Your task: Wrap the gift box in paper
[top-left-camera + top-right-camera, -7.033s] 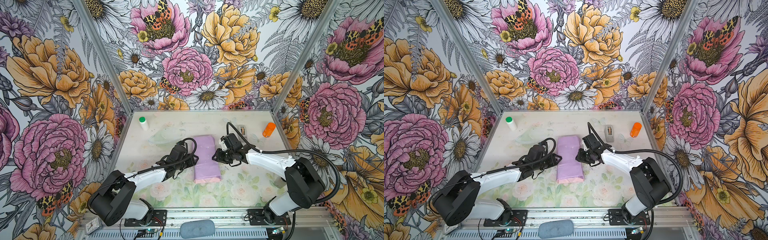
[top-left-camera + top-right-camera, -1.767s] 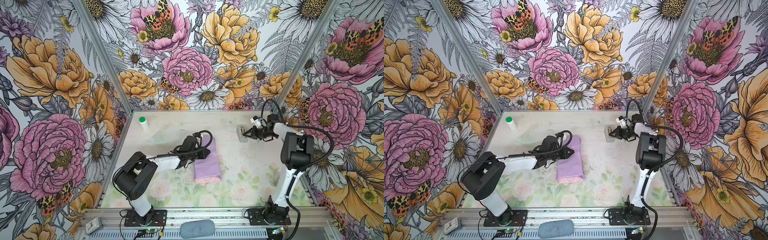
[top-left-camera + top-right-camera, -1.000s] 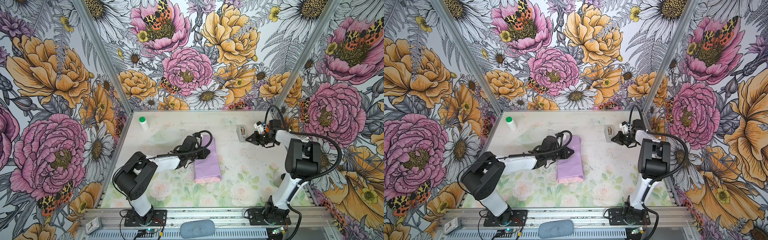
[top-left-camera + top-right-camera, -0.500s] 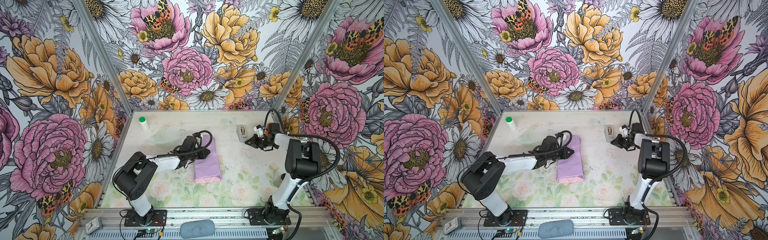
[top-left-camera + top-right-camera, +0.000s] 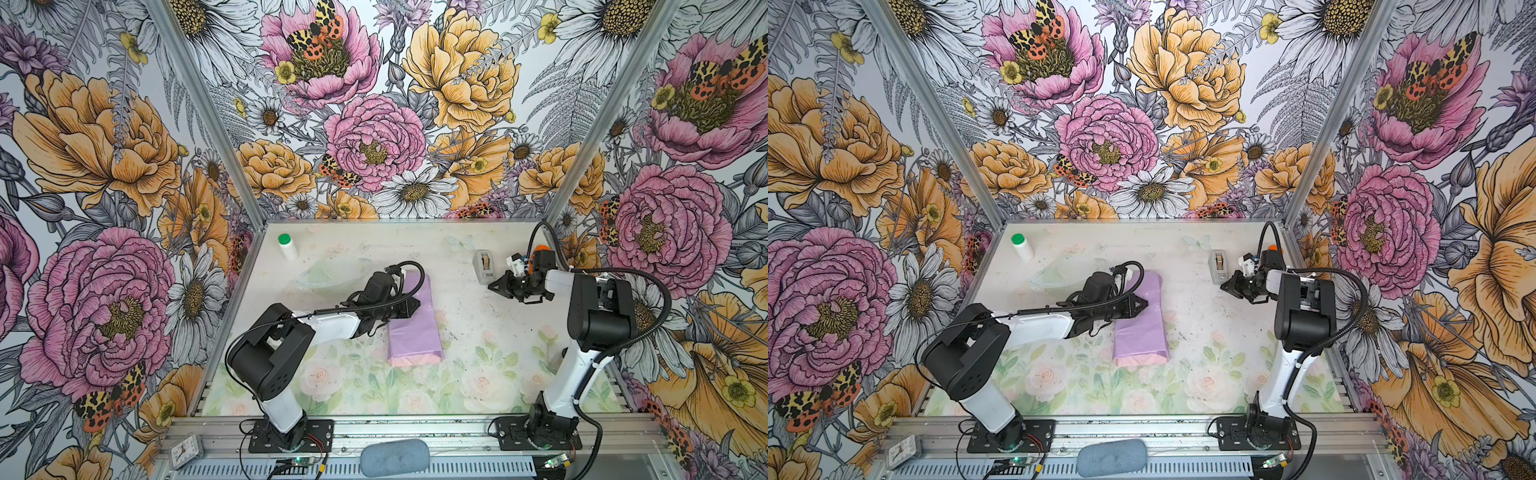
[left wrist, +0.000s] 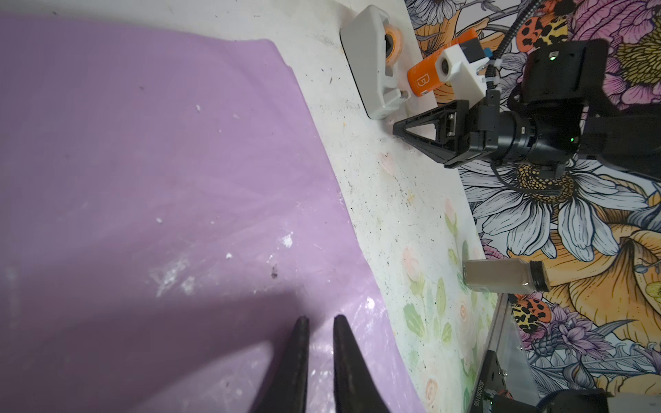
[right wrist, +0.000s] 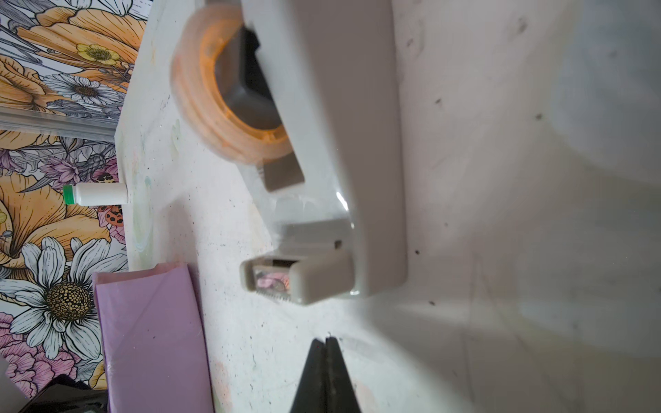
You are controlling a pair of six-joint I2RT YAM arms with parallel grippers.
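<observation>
— How many grippers are being shown, and how are the jaws being held?

— Two. The left gripper (image 6: pixel 321 318) is being shown with its jaws a slit apart and nothing between them. The right gripper (image 7: pixel 325 340) is being shown clenched and empty.

— What is being counted of the task's things?

— One paper (image 5: pixel 415 336) is being seen, folded into a long parcel lying directly under the left jaws and stretching ahead of them. The box is being hidden, presumably inside that fold.

— And near the right jaws?

— One dispenser (image 7: pixel 357 143) with one tape roll (image 7: pixel 229 107) is being seen just ahead of the tips, apart from them. Three containers are being counted: one white bottle (image 5: pixel 286 248), one orange bottle (image 6: pixel 425 77), one jar (image 6: pixel 500 275).
</observation>
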